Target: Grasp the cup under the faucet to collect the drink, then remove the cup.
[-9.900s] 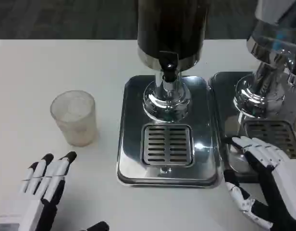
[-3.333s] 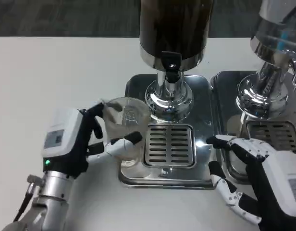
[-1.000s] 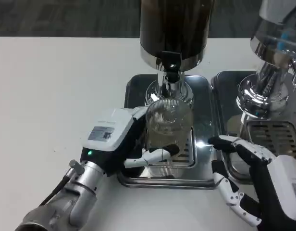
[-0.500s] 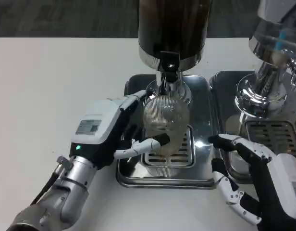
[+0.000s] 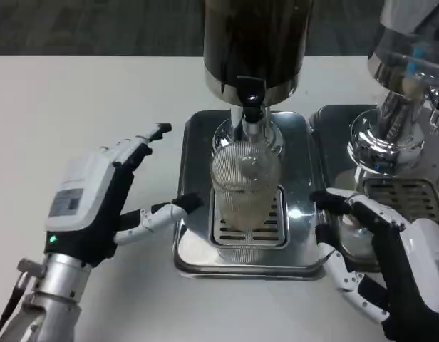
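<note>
A clear ribbed plastic cup (image 5: 245, 185) stands upright on the slotted drip grate (image 5: 273, 222), directly below the black faucet (image 5: 250, 107) of the dark drink dispenser (image 5: 255, 43). My left hand (image 5: 98, 203) is to the left of the tray, fingers spread, clear of the cup; its thumb tip reaches the tray's left rim. At the lower right my right hand (image 5: 390, 263) lies with fingers apart and nothing in it, beside the tray's right edge.
The steel drip tray (image 5: 198, 249) holds the dispenser's chrome base. A second dispenser (image 5: 405, 92) with its own tray and grate stands to the right, behind my right hand. White table stretches to the left.
My left hand has let go of the cup and pulled back left, leaving it standing on the grate under the faucet. The right hand has barely moved.
</note>
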